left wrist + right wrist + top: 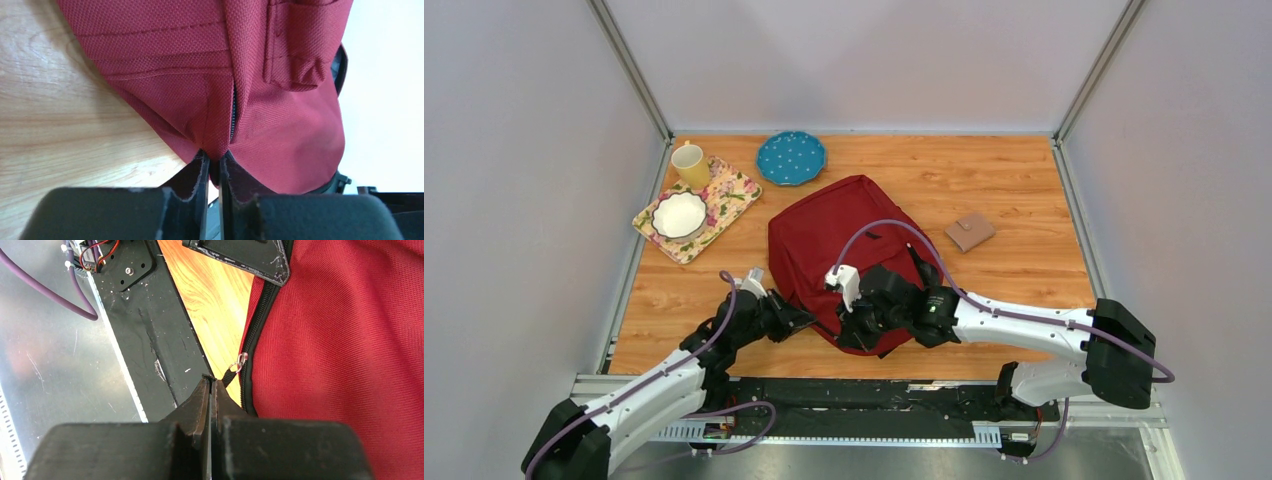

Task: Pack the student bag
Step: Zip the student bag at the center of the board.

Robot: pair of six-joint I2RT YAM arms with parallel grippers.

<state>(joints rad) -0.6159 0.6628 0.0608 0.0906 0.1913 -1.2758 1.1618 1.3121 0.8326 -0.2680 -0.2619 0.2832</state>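
The student bag (844, 240), a dark red backpack, lies flat in the middle of the wooden table. My left gripper (804, 322) is at its near left edge, shut on a fold of red fabric beside a zipper seam; in the left wrist view the pinch (214, 159) is at the bag's corner (280, 140). My right gripper (852, 335) is at the bag's near edge. In the right wrist view it (211, 382) is shut on the black zipper pull (231, 373), which hangs from the black zipper (252, 340) of the bag (350, 350).
A brown wallet (970, 231) lies right of the bag. A blue dotted plate (791, 157) is at the back. A floral tray (734, 190) at the back left holds a white bowl (679, 214) and a yellow mug (691, 165). The table's near edge and black rail (150, 340) are just below the grippers.
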